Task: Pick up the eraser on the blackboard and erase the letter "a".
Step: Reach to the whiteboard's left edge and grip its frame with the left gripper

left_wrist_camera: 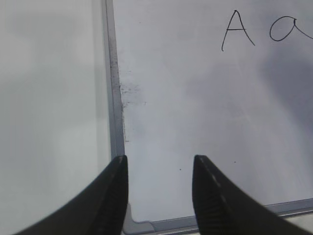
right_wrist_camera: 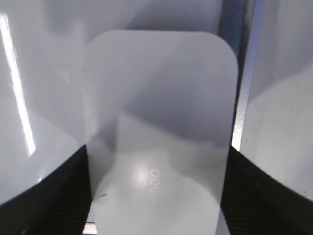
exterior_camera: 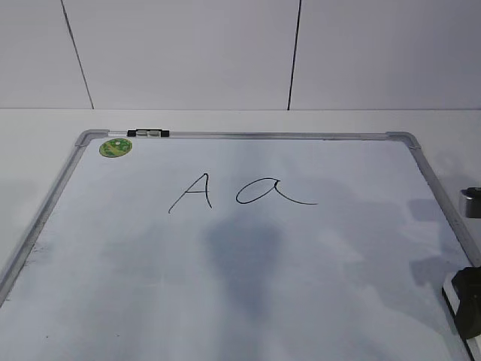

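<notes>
The blackboard (exterior_camera: 150, 301) is a white board with a silver frame, lying flat. The letter "a" (exterior_camera: 260, 192) is written in black near its middle, and also shows in the left wrist view (left_wrist_camera: 288, 30). The eraser (right_wrist_camera: 161, 112) is a white rounded block lying by the board's right frame; only a sliver of it shows in the exterior view (exterior_camera: 449, 293). My right gripper (right_wrist_camera: 157, 156) (exterior_camera: 467, 301) has a finger against each long side of the eraser. My left gripper (left_wrist_camera: 160, 164) is open and empty above the board's near left corner (left_wrist_camera: 146, 227).
A capital "A" (exterior_camera: 194, 192) stands left of the "a". A green round sticker (exterior_camera: 116, 147) and a dark clip (exterior_camera: 148, 133) sit at the board's far left corner. Smudges mark the left frame (left_wrist_camera: 128, 95). A white wall rises behind the table.
</notes>
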Motion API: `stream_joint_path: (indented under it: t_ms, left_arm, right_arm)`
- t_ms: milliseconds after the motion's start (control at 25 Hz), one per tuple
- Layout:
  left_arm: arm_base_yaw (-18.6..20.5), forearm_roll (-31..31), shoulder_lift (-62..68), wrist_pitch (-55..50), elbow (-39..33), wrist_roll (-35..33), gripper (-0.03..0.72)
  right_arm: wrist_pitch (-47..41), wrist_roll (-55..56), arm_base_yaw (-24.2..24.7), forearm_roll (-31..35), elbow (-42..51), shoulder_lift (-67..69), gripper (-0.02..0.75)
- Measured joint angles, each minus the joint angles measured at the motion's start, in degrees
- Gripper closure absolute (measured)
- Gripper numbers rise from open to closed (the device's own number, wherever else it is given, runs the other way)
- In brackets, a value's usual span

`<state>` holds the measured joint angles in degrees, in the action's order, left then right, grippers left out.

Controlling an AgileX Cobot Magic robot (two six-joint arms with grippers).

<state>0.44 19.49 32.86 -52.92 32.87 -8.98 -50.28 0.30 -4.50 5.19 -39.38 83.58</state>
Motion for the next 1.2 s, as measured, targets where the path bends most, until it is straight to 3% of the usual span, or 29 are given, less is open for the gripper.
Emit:
stream_joint_path:
  t_ms: [800,1200]
  left_arm:
    - [-0.11,0.11,0.0,0.11,0.0,0.0,0.359]
    - [-0.11,0.21,0.0,0.11,0.0,0.0,0.359]
  right_arm:
    - [-0.57,-0.3,0.0,0.0,-0.26,0.0,0.169]
    - [-7.67,-0.3,0.0,-0.2,-5.08,0.34,0.169]
